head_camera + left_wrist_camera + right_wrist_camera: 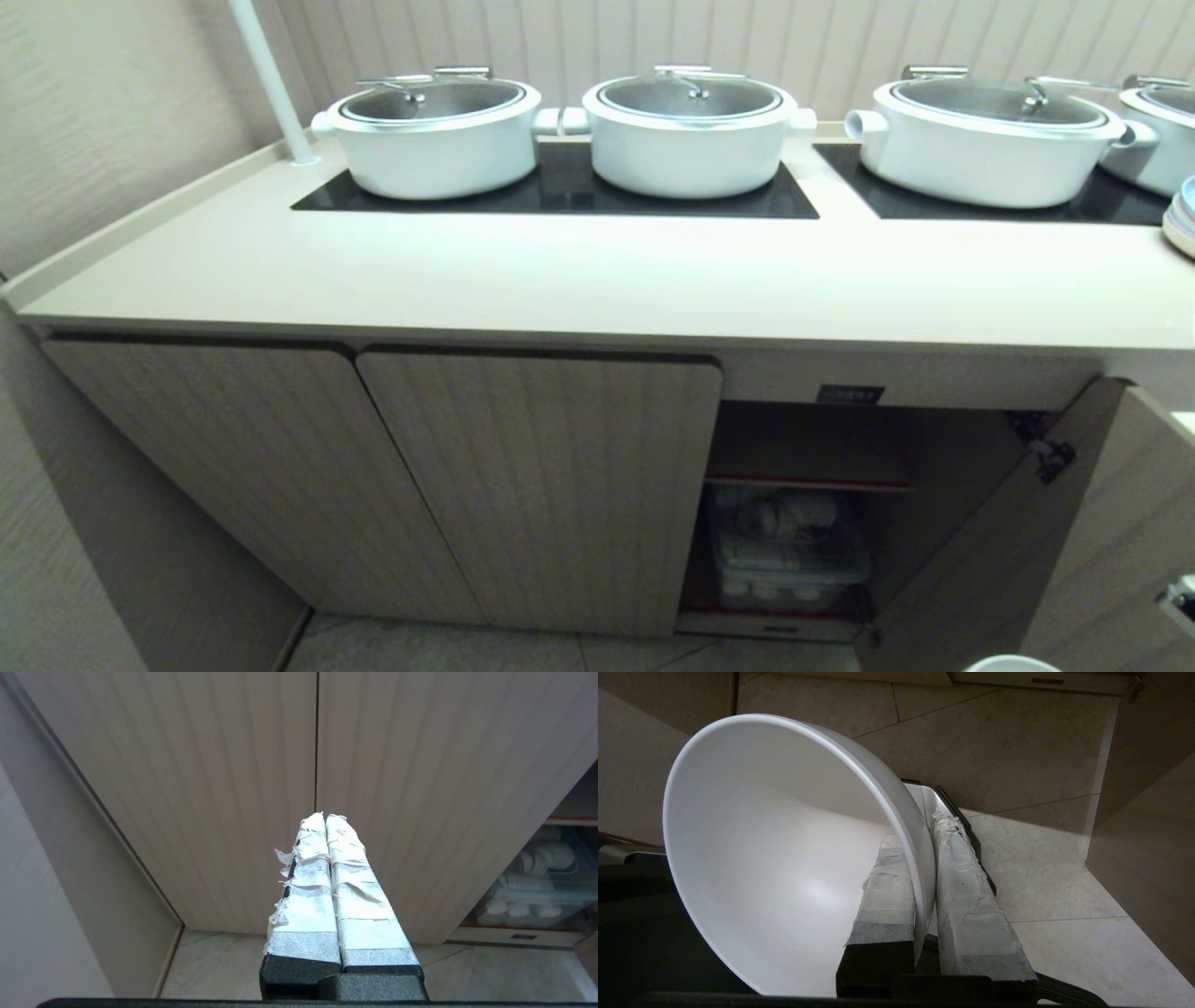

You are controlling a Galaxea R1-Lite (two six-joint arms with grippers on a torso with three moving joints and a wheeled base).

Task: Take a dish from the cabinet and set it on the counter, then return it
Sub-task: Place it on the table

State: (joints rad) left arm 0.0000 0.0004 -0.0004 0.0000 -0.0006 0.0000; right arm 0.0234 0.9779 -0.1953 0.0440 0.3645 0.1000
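Observation:
The dish, a plain white glossy bowl, is tilted on edge above the tiled floor. My right gripper is shut on its wall, one taped finger inside and one outside. A sliver of white rim shows at the bottom edge of the head view. The cabinet stands under the cream counter; its right door hangs open below a black label. My left gripper is shut on nothing, parked facing the closed ribbed doors.
Four white pots with glass lids sit on black cooktop panels at the counter's back. A white pole rises at back left. Inside the open bay a red-edged shelf sits above a clear bin of white cups.

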